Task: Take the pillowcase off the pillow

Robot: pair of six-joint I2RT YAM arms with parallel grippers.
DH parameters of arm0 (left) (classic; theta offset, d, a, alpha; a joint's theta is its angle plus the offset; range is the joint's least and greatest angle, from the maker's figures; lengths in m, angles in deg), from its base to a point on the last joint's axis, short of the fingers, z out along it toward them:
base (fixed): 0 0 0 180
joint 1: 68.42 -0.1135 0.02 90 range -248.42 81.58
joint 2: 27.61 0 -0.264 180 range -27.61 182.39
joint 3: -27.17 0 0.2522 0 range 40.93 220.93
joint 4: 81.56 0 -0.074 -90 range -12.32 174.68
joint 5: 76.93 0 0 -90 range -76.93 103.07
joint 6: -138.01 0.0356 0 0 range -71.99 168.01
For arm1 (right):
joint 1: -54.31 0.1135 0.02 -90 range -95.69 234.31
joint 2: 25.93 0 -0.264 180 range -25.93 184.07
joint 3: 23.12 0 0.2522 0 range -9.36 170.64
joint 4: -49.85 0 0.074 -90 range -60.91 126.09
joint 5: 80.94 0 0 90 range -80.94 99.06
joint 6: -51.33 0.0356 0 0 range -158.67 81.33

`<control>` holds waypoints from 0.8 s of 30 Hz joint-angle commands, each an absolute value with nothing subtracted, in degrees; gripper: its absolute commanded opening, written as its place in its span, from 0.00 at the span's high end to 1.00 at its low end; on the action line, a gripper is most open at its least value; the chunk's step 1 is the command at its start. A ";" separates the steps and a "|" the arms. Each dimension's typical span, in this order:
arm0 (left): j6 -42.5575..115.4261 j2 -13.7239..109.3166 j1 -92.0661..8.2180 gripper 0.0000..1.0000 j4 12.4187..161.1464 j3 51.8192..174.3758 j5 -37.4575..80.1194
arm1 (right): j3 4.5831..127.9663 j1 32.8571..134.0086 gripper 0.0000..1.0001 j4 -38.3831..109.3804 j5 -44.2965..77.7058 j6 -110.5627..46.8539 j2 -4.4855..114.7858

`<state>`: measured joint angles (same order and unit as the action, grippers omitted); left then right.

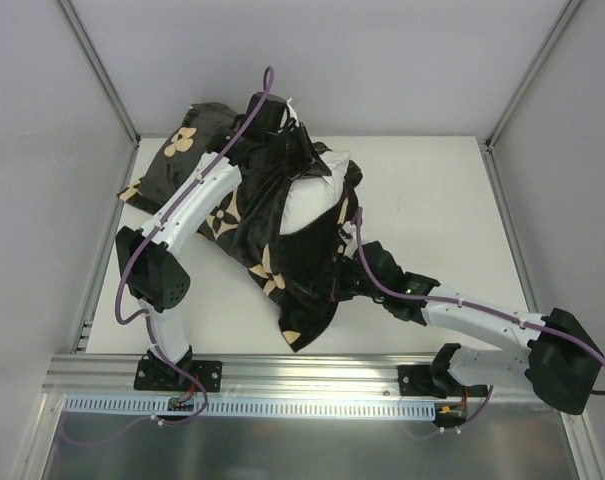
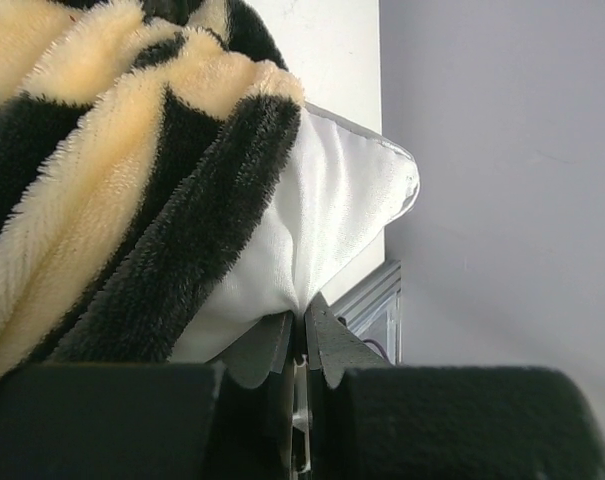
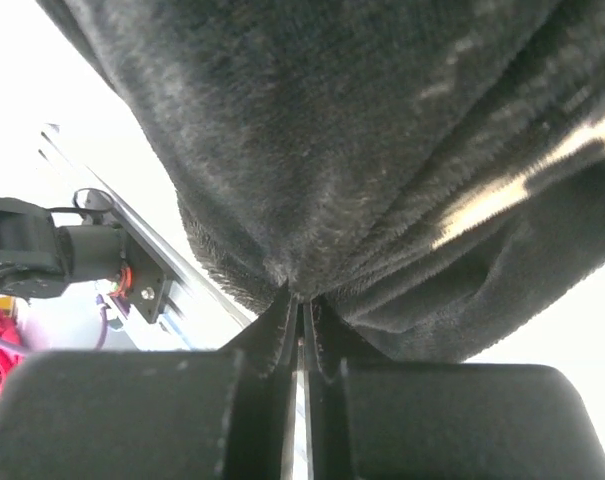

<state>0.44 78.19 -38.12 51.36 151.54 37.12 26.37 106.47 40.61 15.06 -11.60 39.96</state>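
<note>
**Pillowcase Partly Off, Both Pieces Gripped**

The pillow [image 1: 317, 195] is seen lying toward the far left part of the table [image 1: 432, 200], with a part of its white body bared on the right side. The pillowcase [image 1: 242, 215] is bunched around it, and a loose tail of it is spread toward the near edge.

In the left wrist view, the left gripper [image 2: 304, 318] is closed narrowly on a corner of the white pillow, just beside the plush edge of the cover. In the right wrist view, the right gripper [image 3: 302, 300] is closed on a fold of the black fabric, which is pinched between the jaws.

The task is judged to be perhaps half done. The cover is open and partly off, but much of the pillow is hidden inside it. How much is inside cannot be told exactly. What is left is for the two grips to be drawn apart until the pillow is fully free.
</note>
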 commanded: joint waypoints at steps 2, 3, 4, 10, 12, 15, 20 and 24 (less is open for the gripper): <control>-2.43 76.10 -42.75 1.00 60.86 157.64 36.10 | 21.06 112.04 0.99 36.80 14.60 -7.65 41.13; -2.52 76.10 -43.46 1.00 60.86 158.08 36.10 | 18.88 113.01 0.99 36.71 14.08 -6.77 40.52; -2.61 76.19 -44.07 1.00 60.77 159.13 36.18 | 17.98 113.19 0.99 36.36 13.64 -5.98 39.99; -3.84 75.14 -50.49 1.00 60.77 159.76 37.68 | 16.04 113.28 0.99 27.51 6.54 -4.74 31.39; -4.28 74.00 -53.11 1.00 60.77 159.41 37.94 | 16.39 113.19 0.99 25.21 4.85 -4.74 30.59; -4.81 72.15 -55.67 1.00 60.86 158.96 37.77 | 17.01 113.10 0.99 20.90 2.48 -2.82 31.72; -5.95 69.86 -61.03 1.00 60.86 159.23 38.38 | 15.96 112.84 0.99 17.81 0.80 1.40 36.19; -7.61 68.28 -64.37 1.00 61.47 159.75 39.26 | 16.74 112.84 0.99 17.99 1.24 2.11 41.73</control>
<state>-4.89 74.17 -58.10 48.04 155.03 45.69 18.54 111.60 34.97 -1.99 1.03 37.18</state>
